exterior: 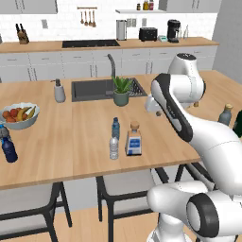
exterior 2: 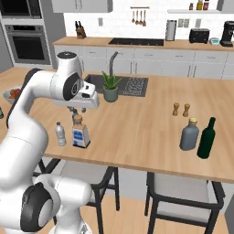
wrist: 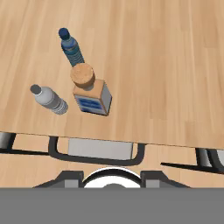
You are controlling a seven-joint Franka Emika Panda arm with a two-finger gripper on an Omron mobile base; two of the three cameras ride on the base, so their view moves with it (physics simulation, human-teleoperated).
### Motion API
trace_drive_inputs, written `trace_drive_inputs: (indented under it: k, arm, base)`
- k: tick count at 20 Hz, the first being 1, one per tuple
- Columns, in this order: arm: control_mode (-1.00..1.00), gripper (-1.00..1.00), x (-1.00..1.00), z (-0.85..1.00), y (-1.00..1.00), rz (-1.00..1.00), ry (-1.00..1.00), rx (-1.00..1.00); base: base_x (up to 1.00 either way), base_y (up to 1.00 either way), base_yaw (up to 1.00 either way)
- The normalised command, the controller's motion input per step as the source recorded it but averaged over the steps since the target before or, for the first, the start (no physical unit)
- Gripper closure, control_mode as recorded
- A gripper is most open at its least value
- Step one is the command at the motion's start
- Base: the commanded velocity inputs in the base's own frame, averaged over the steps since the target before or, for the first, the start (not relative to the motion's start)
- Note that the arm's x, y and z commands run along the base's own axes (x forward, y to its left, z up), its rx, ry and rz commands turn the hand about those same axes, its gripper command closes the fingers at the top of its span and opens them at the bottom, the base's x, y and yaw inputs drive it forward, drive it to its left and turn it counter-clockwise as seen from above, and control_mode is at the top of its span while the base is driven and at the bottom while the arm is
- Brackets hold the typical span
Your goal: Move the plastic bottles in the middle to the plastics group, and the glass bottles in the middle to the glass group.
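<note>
Three bottles stand mid-counter near the front edge. A slim blue plastic bottle (exterior: 116,127) (wrist: 71,50) has a dark cap. A clear plastic bottle (exterior: 114,148) (exterior 2: 60,134) (wrist: 50,99) has a grey cap. The third is a squat square glass bottle (exterior: 134,139) (exterior 2: 80,132) (wrist: 91,92) with a cork. My gripper (exterior 2: 76,109) (exterior: 157,112) hangs above them, fingers apart, holding nothing. The plastics group, a navy bottle (exterior: 8,149) with a blue-capped one (exterior: 3,132), stands far left. The glass group, a grey-blue bottle (exterior 2: 189,135) (exterior: 226,115) and a green bottle (exterior 2: 206,138), stands far right.
A fruit bowl (exterior: 19,116) sits left near the plastics group. A soap dispenser (exterior: 59,91), a sink (exterior: 94,90) and a potted plant (exterior: 121,90) lie behind the bottles. Two wooden shakers (exterior 2: 181,109) stand behind the glass group. Chairs (exterior: 125,186) tuck under the front edge.
</note>
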Motion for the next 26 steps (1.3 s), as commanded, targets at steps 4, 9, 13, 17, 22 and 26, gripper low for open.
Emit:
trace_drive_inputs:
  k: [4,9,13,17,22,26]
  arm:
    - [-1.00,-1.00,0.25,0.00,0.13,-0.01,0.02,0.00]
    - [-1.00,-1.00,0.59,0.00,0.22,0.00,0.00,0.00]
    - [-1.00,-1.00,0.71,-0.06,0.20,0.00,0.00,0.00]
    - [-1.00,-1.00,0.59,-0.43,0.39,0.04,0.00,0.00]
    - [-1.00,-1.00,0.34,-0.68,0.43,0.15,0.01,0.00]
    - [-1.00,-1.00,0.03,-0.43,0.05,0.12,0.00,0.00]
  base:
    - [0.00,0.00,0.00]
    - [0.00,0.00,0.00]
    - [0.00,0.00,0.00]
    - [0.00,0.00,0.00]
    - [0.00,0.00,0.00]
    - [0.00,0.00,0.00]
